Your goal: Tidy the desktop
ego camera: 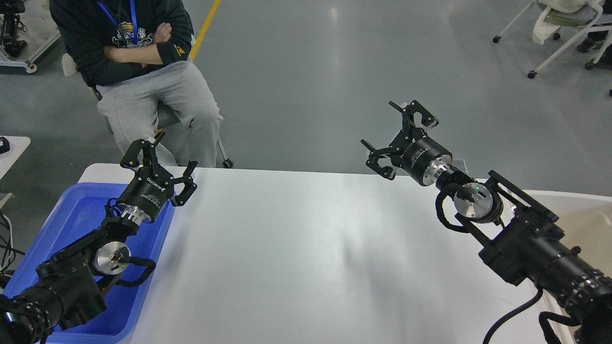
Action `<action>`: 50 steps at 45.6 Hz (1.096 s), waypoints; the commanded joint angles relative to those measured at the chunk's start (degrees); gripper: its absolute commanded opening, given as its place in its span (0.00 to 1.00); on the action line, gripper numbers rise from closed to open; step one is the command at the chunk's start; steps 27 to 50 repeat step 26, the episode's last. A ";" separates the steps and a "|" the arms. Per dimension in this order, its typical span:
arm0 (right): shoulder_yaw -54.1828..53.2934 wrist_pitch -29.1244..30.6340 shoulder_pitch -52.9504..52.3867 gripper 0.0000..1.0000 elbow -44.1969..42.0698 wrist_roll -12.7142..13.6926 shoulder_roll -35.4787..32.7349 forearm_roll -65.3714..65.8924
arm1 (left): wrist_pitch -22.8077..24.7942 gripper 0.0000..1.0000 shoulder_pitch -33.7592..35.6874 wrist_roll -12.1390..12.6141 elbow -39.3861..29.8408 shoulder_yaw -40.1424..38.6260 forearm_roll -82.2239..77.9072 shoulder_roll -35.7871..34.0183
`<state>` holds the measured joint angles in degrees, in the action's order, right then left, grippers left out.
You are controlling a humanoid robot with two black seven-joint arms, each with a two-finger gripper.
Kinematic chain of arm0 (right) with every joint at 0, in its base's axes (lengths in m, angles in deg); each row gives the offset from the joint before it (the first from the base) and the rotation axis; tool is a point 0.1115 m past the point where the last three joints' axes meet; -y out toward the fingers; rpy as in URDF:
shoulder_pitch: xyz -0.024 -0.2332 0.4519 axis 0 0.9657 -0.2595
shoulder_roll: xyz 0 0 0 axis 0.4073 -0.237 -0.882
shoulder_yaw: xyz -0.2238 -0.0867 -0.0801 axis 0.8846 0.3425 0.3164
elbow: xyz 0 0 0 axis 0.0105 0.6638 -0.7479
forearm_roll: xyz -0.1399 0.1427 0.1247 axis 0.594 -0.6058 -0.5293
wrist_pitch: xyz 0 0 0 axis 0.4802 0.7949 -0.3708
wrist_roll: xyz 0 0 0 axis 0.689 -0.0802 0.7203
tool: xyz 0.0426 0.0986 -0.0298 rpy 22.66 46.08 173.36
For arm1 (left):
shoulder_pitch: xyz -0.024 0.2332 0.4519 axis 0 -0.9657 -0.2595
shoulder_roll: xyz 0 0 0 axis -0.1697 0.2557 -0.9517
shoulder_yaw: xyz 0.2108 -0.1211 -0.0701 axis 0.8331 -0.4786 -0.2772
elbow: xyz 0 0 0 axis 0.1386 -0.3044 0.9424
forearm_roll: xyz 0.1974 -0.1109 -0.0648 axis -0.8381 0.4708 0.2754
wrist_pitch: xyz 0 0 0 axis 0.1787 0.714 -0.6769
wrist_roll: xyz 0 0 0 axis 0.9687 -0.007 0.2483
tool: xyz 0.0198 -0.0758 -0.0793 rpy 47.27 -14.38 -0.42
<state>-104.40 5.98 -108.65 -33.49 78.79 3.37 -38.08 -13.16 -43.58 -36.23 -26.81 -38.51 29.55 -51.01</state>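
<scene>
The desktop [296,248] is a wide white tabletop with rounded corners, and its surface is bare. My left gripper [160,165] is open and empty, held above the desktop's far left corner, over the edge of the blue tray [71,215]. My right gripper [399,136] is open and empty, raised above the far right part of the desktop, near its back edge.
The blue tray sits on the left end of the desktop, under my left arm. A beige-white tub [581,215] stands off the right end, under my right arm. A seated person [143,71] is close behind the far left corner.
</scene>
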 commanded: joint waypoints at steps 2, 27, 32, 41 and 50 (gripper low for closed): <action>-0.42 4.74 4.98 1.00 0.05 -0.02 1.10 -0.02 | 0.00 1.00 0.00 0.00 -0.01 0.00 -0.01 0.00; -0.60 5.89 7.71 1.00 -0.48 -0.02 1.10 -0.02 | 0.00 1.00 0.00 0.00 -0.01 0.00 -0.01 0.00; -0.60 5.89 7.71 1.00 -0.48 -0.02 1.10 -0.02 | 0.00 1.00 0.00 0.00 -0.01 0.00 -0.01 0.00; -0.60 5.89 7.71 1.00 -0.48 -0.02 1.10 -0.02 | 0.00 1.00 0.00 0.00 -0.01 0.00 -0.01 0.00; -0.60 5.89 7.71 1.00 -0.48 -0.02 1.10 -0.02 | 0.00 1.00 0.00 0.00 -0.01 0.00 -0.01 0.00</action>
